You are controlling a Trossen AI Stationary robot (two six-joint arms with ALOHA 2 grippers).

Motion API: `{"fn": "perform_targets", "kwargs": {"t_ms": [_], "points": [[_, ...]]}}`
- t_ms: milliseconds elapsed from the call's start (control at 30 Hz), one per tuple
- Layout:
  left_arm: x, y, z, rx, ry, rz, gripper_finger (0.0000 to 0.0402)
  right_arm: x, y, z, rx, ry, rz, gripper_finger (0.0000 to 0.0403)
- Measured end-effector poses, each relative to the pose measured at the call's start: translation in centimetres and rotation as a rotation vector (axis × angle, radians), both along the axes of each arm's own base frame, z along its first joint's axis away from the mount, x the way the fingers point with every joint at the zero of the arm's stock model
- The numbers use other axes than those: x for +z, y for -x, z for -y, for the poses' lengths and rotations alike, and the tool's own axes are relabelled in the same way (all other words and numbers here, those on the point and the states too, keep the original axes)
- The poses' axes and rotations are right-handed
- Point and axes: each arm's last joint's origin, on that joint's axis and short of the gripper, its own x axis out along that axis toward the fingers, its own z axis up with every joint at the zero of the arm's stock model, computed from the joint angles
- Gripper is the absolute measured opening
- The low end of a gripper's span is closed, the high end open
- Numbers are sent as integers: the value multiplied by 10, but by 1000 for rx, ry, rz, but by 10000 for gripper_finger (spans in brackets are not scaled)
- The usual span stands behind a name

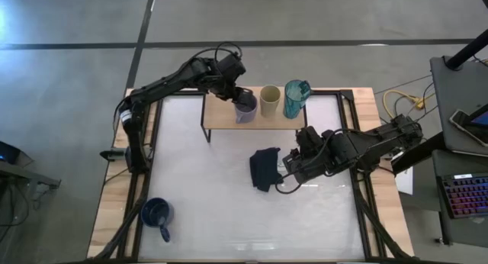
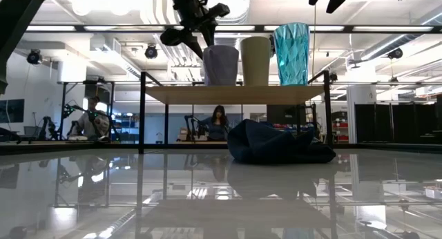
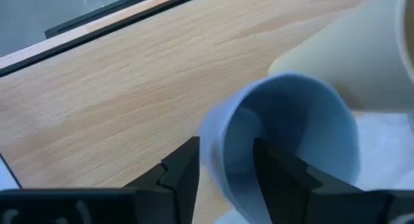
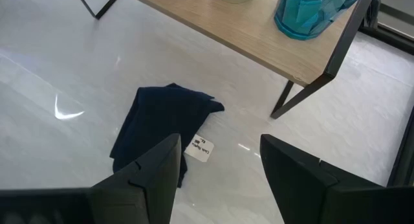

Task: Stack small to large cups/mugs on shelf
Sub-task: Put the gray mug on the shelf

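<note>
Where white tabletop (image 1: 229, 210) gleams, people (image 2: 217, 121) beyond

Bright overhead ceiling lights glare off the glossy white counter (image 2: 221, 190), mirroring the room in the low view; the left wrist view looks soft and blurred.

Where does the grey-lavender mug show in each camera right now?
High view: grey-lavender mug at the left end of the row on the shelf, under the left hand.
Low view: leftmost on the shelf.
Left wrist view: centre, its wall between the fingers.
Right wrist view: not in it.
Shared landmark: the beige cup beside it.
</note>
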Motion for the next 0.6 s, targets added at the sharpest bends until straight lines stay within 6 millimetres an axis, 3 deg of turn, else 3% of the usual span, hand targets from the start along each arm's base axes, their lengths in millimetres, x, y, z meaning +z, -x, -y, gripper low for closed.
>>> {"fn": "perform_targets", "kwargs": {"t_ms": [467, 600], "points": [[13, 28, 11, -50, -62, -138, 129, 0, 0, 0, -1, -1, 1, 206], [11, 27, 13, -71, -59, -154, 102, 0, 0, 0, 1, 0, 1, 206]]}}
